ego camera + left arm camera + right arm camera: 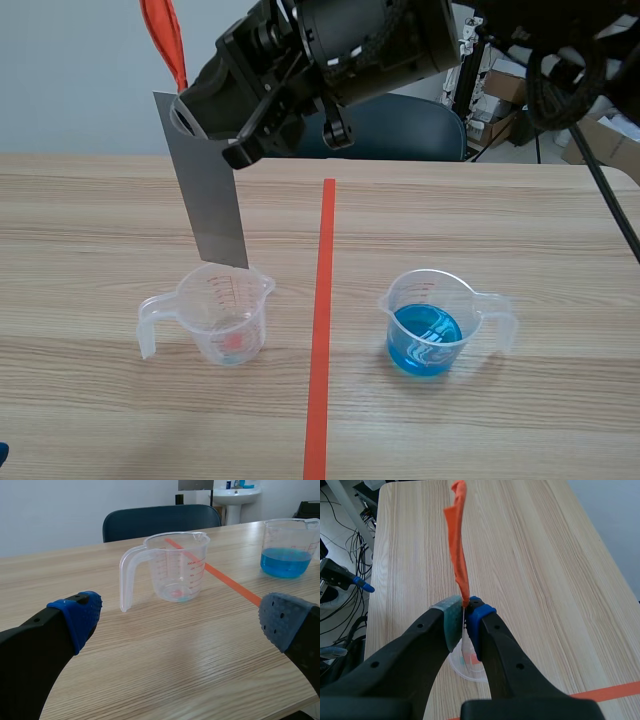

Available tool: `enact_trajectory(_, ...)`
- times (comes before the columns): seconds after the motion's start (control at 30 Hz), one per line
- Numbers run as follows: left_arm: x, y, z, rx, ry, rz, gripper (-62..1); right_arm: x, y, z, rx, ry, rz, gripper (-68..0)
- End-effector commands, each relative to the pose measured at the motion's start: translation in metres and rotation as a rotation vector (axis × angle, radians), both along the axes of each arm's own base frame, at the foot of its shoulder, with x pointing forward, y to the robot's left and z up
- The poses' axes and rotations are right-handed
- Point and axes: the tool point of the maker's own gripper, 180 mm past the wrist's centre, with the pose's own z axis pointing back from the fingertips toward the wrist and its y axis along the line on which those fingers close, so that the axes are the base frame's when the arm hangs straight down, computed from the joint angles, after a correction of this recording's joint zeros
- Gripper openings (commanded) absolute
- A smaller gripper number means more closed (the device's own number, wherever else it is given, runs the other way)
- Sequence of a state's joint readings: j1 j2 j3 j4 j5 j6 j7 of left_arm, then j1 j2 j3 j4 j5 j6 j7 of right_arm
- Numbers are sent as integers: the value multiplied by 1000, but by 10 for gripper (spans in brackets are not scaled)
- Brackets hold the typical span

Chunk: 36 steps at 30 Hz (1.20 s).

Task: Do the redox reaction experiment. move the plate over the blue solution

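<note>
A pale, bare wall (70,70) stood behind the light wooden table (520,230), and a dark blue chair (410,130) was tucked in at its far edge. Cardboard boxes (612,140) were piled off to one side. A white washbasin (235,494) sat against the wall, and cables (335,615) trailed across the pale floor (365,555).

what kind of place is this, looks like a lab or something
Probably a robot test lab or workroom: the wooden table carries a measuring cup of blue solution, a washbasin stands at the back, and loose cables lie on the floor beside the table.
</note>
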State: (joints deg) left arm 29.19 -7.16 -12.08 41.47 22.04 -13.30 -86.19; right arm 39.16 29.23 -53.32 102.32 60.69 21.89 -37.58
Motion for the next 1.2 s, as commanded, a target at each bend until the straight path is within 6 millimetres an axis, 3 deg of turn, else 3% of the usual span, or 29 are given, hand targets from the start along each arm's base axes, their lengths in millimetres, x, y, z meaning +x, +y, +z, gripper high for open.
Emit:
enact_trajectory(0.0,-1,3,12,-11,-57,-3,14,6,-2,13,27,-27,-10,-671)
enact_trajectory(0.6,0,3,12,-12,-57,-3,14,7,-6,11,18,-23,-10,-671)
enact_trajectory(0.87,-1,3,12,-10,-57,-3,14,-2,-33,6,19,44,36,-671)
enact_trajectory(1.17,-9,17,16,44,-43,-50,14,-2,-83,10,15,34,40,-671)
